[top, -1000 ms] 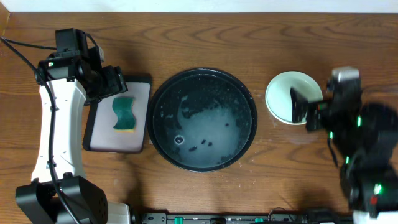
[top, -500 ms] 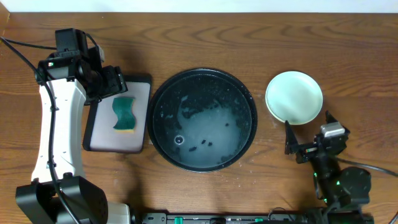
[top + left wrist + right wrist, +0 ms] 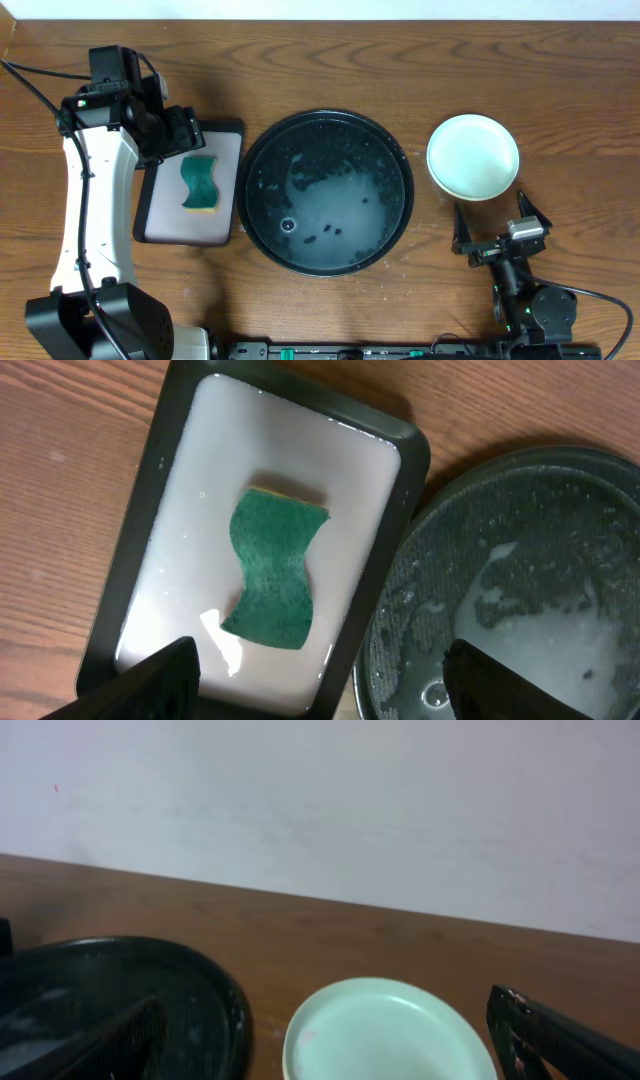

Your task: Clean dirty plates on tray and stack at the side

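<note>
The large round black tray lies mid-table, wet with soapy film and a few dark specks, and holds no plates. A pale mint plate sits on the wood to its right; I cannot tell whether others lie under it, and no yellow plate shows. My right gripper is open and empty, in front of that plate near the table's front edge. The right wrist view shows the plate between the open fingers and the tray's rim at left. My left gripper hovers open and empty.
A rectangular black-rimmed tray with a pale pink inside lies left of the round tray and holds a green sponge. In the left wrist view the sponge lies inside it. A white wall stands behind the table.
My right arm has pulled back from over the mint plate toward the table's front edge, leaving the plate fully uncovered. The left arm has not moved.
</note>
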